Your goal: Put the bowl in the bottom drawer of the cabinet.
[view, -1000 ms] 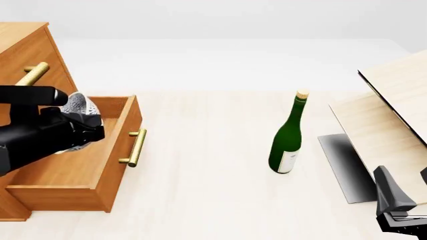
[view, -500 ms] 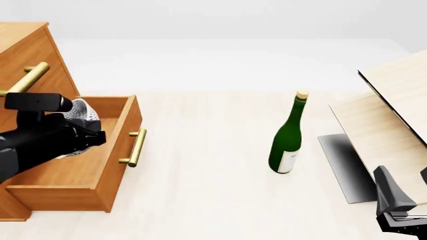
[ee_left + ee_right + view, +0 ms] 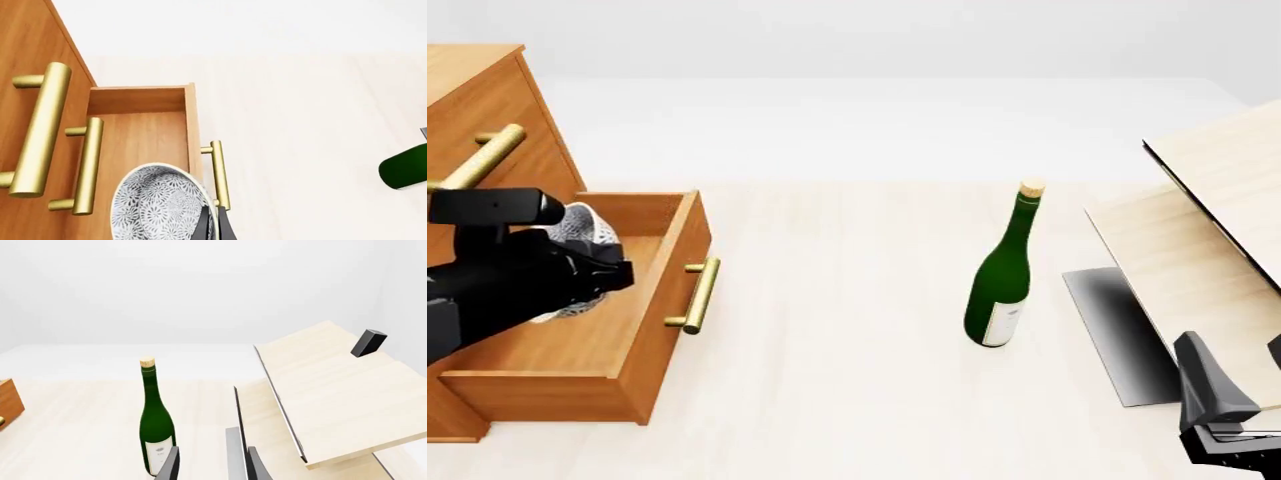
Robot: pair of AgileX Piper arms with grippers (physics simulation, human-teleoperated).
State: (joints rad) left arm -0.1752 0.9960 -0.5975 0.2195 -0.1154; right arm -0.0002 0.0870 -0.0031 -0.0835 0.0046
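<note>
so, largest first:
table [image 3: 854, 400]: pale wood top, carrying everything below.
cabinet [image 3: 487, 110]: orange-brown wood, at the far left, brass bar handles on its front.
slanted boards [image 3: 1214, 230]: pale wood, at the right edge, tilted over a dark grey base.
bottom drawer [image 3: 627, 340]: pulled out toward the right, open at the top, one brass handle on its front.
left arm: black, reaching in from the left over the open drawer.
bottle [image 3: 1004, 275]: green, corked, white label, upright in the middle of the table, well apart from the drawer.
bowl [image 3: 585, 235]: white with fine grey pattern, tilted, above the inside of the drawer; whether it touches the drawer floor cannot be told.
left gripper [image 3: 212, 225]: clenched on the bowl's rim, one dark finger [image 3: 200, 225] inside the rim, seen in the left wrist view.
right gripper [image 3: 207, 467]: low at the near right, fingers spread apart, grasping nothing, bottle ahead of it.
</note>
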